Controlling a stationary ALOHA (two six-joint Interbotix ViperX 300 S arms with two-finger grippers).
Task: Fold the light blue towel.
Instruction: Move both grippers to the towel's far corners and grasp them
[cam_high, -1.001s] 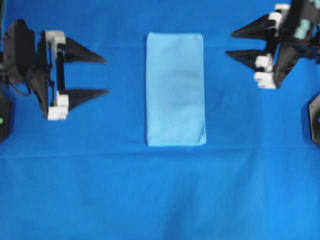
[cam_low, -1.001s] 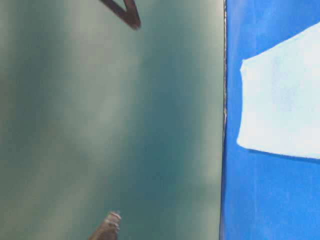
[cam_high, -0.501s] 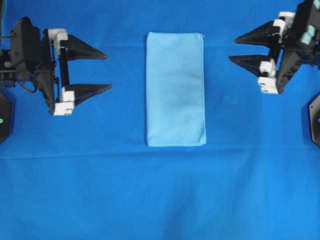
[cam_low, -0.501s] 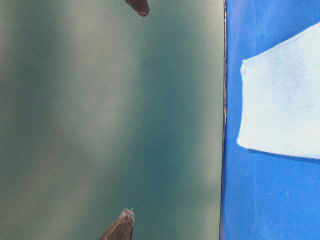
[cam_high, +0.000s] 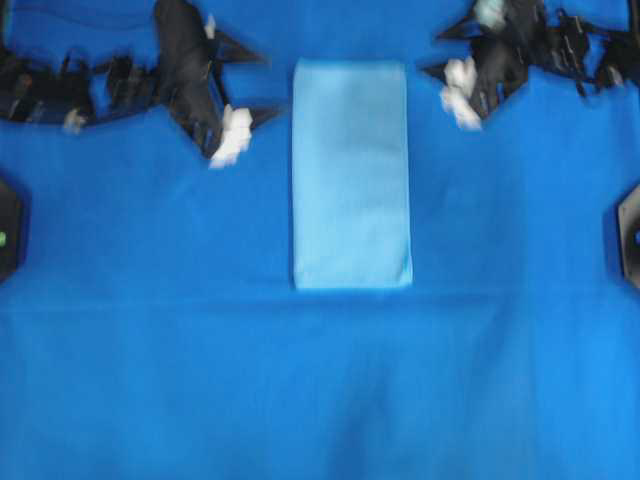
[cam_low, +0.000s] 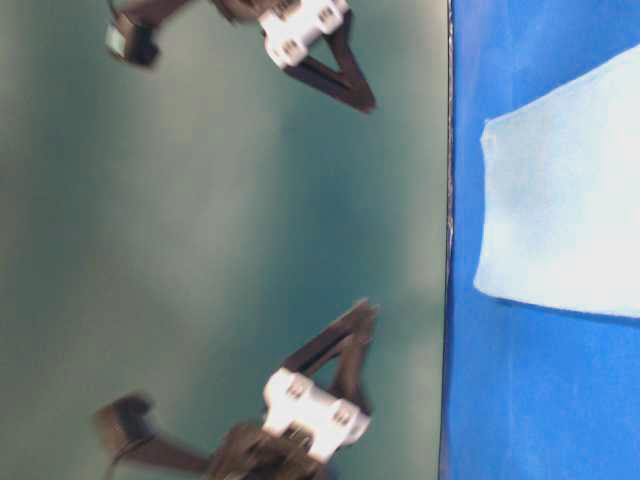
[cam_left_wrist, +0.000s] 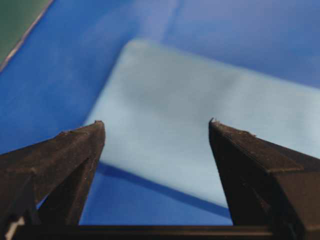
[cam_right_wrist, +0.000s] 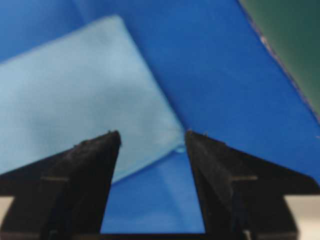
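Royal-blue cloth (cam_high: 320, 390) fills the near half of the overhead view, lightly creased and bare. Farther in, at the middle of that view, the light blue towel (cam_high: 350, 175) lies flat on it as a tall, narrow rectangle, edges straight and corners square.

At the towel's far end the two grippers flank it, one on each side, both smeared by motion blur in the overhead view. The left gripper (cam_high: 250, 85) sits just beside the towel's far left corner, and the right gripper (cam_high: 440, 50) is near the far right corner. Neither touches the fabric.

From the left wrist camera, the left gripper (cam_left_wrist: 155, 125) has its two dark fingers spread wide with nothing between them; the pale towel (cam_left_wrist: 200, 130) spans the gap beyond, one corner pointing away from the camera. From the right wrist camera, the right gripper (cam_right_wrist: 152, 135) is likewise parted and empty, and a corner of the towel (cam_right_wrist: 75, 95) shows just past the fingertips over the royal-blue cloth (cam_right_wrist: 210, 65).

The table-level view shows both open grippers against a dull green backdrop (cam_low: 200, 220), with the towel (cam_low: 560, 210) lying at the cloth-covered table's edge.
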